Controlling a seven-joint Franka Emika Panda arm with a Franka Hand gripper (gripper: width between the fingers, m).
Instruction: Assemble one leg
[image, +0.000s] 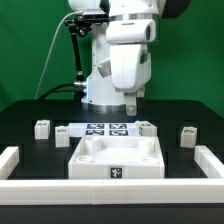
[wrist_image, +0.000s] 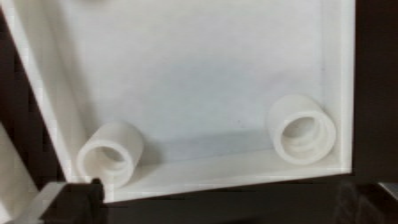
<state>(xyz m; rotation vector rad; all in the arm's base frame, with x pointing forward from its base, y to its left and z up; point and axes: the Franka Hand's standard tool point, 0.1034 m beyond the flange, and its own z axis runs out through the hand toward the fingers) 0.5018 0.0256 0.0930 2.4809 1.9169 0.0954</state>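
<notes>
My two-finger gripper (image: 134, 103) hangs from the white arm over the black table (image: 30, 150). It is above the white tray piece in front of the marker board (image: 105, 129), a thin flat white strip carrying black-and-white tags. My fingers stand wide apart and hold nothing. The exterior view shows them only as a small grey tip.

The leg (image: 147, 128), a small white rectangular block, stands on the table just beside the marker board's end on the exterior view's right. It is below my gripper and apart from it. 3 more white blocks of the same kind stand in that row. A first block (image: 41, 128) and a second block (image: 62, 131) are on the exterior view's left of the board, and a third block (image: 187, 133) is well off to its right.

In front of the board lies the large white square tray piece (image: 90, 168) with raised rims. The wrist view is filled by its pale inner face (wrist_image: 196, 70), with 2 round sockets, one socket (wrist_image: 111, 150) and another socket (wrist_image: 302, 130).
</notes>
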